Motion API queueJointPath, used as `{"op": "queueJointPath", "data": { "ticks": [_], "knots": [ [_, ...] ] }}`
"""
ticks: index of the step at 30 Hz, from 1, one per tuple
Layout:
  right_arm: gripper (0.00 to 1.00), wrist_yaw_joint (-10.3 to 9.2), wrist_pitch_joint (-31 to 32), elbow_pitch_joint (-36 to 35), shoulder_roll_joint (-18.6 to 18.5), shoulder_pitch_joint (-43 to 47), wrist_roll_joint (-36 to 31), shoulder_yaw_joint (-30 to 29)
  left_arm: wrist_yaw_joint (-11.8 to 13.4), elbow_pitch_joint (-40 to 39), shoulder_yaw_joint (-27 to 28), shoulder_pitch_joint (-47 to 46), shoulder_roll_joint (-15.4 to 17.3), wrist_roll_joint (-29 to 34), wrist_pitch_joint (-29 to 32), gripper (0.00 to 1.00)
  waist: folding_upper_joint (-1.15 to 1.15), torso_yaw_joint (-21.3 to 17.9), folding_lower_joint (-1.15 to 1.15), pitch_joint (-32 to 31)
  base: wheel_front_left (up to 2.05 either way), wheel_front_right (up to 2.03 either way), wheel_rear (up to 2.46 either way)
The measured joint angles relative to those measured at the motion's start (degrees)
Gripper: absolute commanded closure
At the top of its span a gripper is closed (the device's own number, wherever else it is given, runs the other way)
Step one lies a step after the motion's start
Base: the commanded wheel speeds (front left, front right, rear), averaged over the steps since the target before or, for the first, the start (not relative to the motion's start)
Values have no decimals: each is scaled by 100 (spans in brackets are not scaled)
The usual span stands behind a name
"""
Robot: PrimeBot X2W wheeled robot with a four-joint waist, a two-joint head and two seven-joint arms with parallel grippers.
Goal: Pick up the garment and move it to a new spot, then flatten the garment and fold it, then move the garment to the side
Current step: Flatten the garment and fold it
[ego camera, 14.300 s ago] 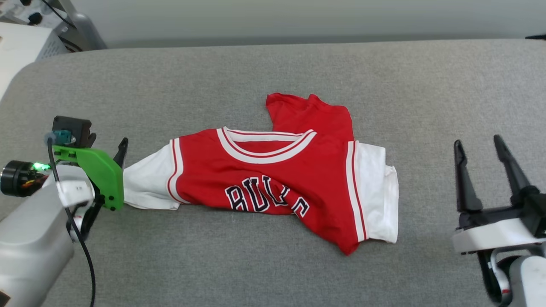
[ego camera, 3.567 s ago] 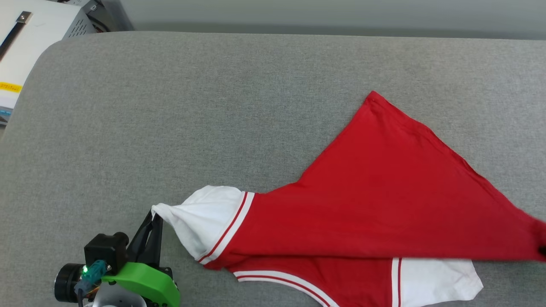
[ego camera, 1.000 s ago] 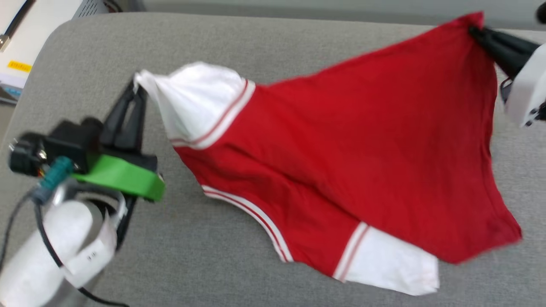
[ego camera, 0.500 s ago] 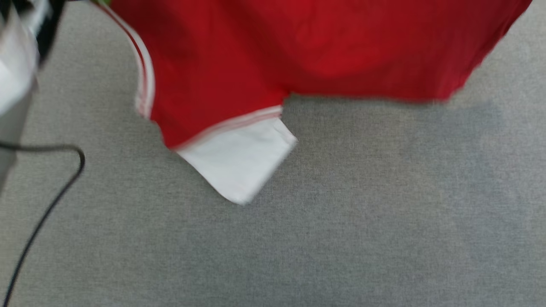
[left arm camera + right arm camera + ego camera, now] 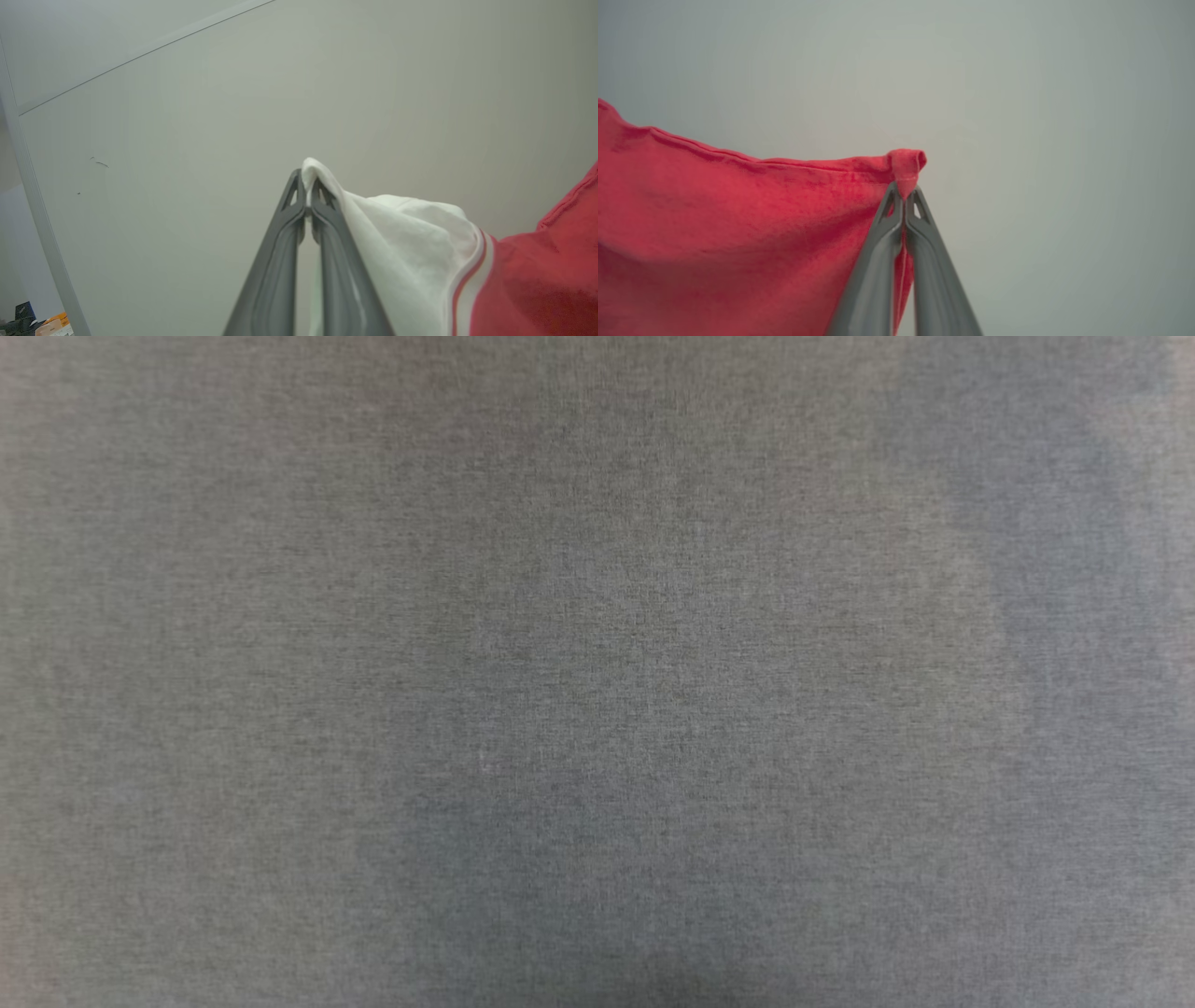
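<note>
The garment is lifted off the surface and held by both grippers. In the left wrist view my left gripper (image 5: 307,186) is shut on the tip of a white sleeve of the garment (image 5: 420,252), whose red body with a striped seam hangs to the right. In the right wrist view my right gripper (image 5: 904,191) is shut on a red hem corner of the garment (image 5: 738,219), and the cloth stretches away to the left. Both grippers point up toward a pale wall.
The head view looks straight down on the grey fabric surface (image 5: 597,672), with soft shadows at the lower middle and right. A pale wall (image 5: 233,116) with a grey frame strip (image 5: 42,224) stands behind the left gripper.
The head camera has tilted further down, so the red cloth and the arms have left its picture. Both grippers have closed on the garment, which has risen.
</note>
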Motion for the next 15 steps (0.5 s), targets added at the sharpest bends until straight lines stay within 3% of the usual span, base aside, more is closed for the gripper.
{"op": "queueJointPath", "data": {
  "ticks": [8, 15],
  "knots": [
    [100, 0, -488, 853, 258, -409, 34, 542, -82, 910, -268, -252, -112, -21, -480, 100, 0, -38, 0, 343, 0, 0, 0],
    [100, 0, -1049, 1156, 318, 491, 470, 1261, -98, 1302, -400, 713, -99, -309, -897, 100, 0, -39, 0, 177, 0, 0, 0]
  ]
}}
